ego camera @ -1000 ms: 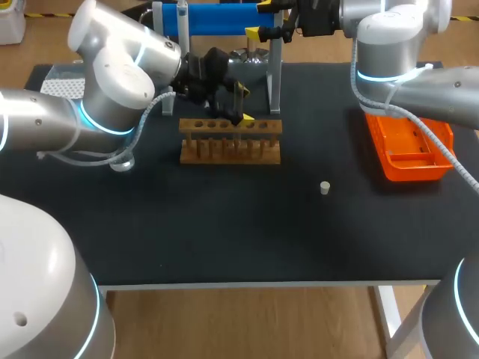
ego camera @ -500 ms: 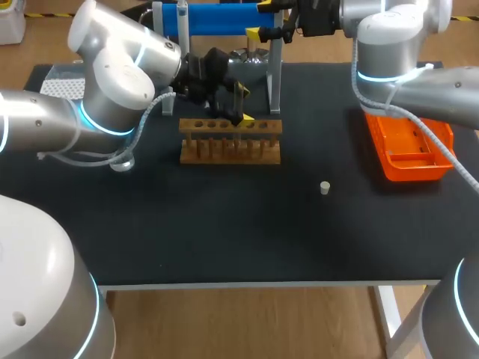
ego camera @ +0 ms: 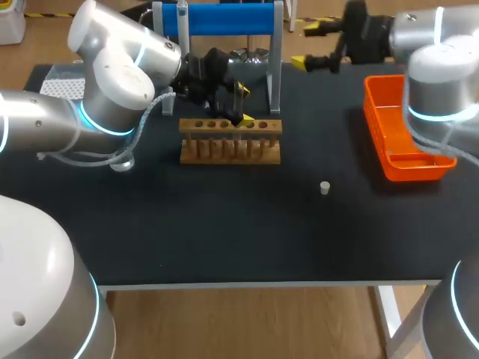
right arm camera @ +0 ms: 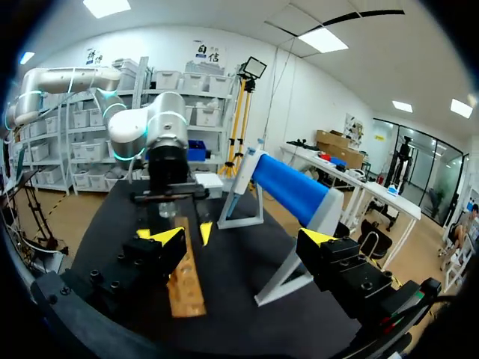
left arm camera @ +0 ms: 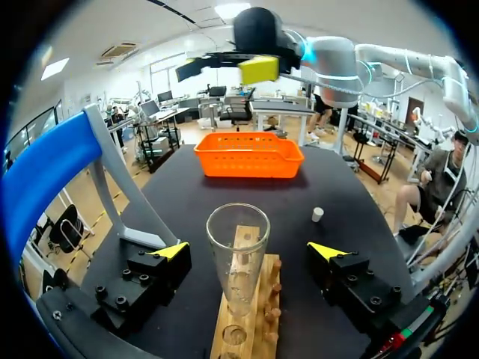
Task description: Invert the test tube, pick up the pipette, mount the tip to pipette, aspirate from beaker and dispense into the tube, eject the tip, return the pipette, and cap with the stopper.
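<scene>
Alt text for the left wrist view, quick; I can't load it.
A glass test tube stands mouth-up in the wooden rack, between the left gripper's open fingers, which do not touch it. Ahead on the black table sit an orange tray and a small white stopper; the right gripper hangs open higher up.

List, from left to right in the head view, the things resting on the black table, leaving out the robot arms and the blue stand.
white perforated box → wooden test tube rack → small white stopper → orange tray
</scene>
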You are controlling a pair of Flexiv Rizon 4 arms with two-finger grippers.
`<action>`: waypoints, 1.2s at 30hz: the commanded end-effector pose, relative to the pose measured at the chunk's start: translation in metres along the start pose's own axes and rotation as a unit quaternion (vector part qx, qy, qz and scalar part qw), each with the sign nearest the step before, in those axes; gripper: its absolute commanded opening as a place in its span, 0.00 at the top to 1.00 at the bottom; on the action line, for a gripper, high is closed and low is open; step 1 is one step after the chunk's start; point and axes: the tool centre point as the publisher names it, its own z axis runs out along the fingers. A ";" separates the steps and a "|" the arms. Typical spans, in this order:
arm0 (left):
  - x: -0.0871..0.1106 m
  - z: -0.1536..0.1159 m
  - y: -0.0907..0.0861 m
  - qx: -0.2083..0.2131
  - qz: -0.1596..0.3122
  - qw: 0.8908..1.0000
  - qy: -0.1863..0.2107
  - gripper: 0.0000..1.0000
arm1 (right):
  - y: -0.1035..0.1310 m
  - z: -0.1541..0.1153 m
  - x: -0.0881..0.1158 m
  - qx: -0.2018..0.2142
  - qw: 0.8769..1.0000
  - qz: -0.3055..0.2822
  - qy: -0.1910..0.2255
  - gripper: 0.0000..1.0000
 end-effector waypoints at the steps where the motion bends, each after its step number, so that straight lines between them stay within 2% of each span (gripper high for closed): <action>1: -0.002 0.000 0.000 -0.001 0.000 1.000 0.002 0.00 | -0.026 -0.105 0.058 0.000 0.999 0.007 -0.032 0.00; 5: -0.002 0.000 0.000 -0.001 0.000 1.000 0.002 0.00 | -0.049 -0.130 0.090 0.013 0.999 0.005 -0.045 0.00; 8: -0.002 0.000 0.000 -0.001 0.000 1.000 0.002 0.00 | -0.068 -0.138 0.108 0.020 0.998 0.015 -0.051 0.00; 10: -0.002 0.000 0.000 -0.001 0.000 1.000 0.002 0.00 | -0.079 -0.143 0.125 0.036 0.997 -0.003 -0.061 0.00; 13: -0.002 0.000 0.000 -0.001 0.000 1.000 0.002 0.00 | -0.096 -0.144 0.148 0.039 0.998 0.005 -0.051 0.00; 19: -0.002 0.000 0.000 -0.001 0.000 1.000 0.002 0.00 | -0.124 -0.139 0.176 0.044 0.998 0.012 -0.047 0.00; 26: -0.002 0.000 0.000 -0.001 0.000 1.000 0.002 0.00 | -0.156 -0.126 0.194 0.051 0.997 0.044 -0.048 0.00; 36: -0.002 0.000 0.000 -0.001 0.000 1.000 0.002 0.00 | -0.184 -0.101 0.201 0.048 0.995 0.063 -0.055 0.00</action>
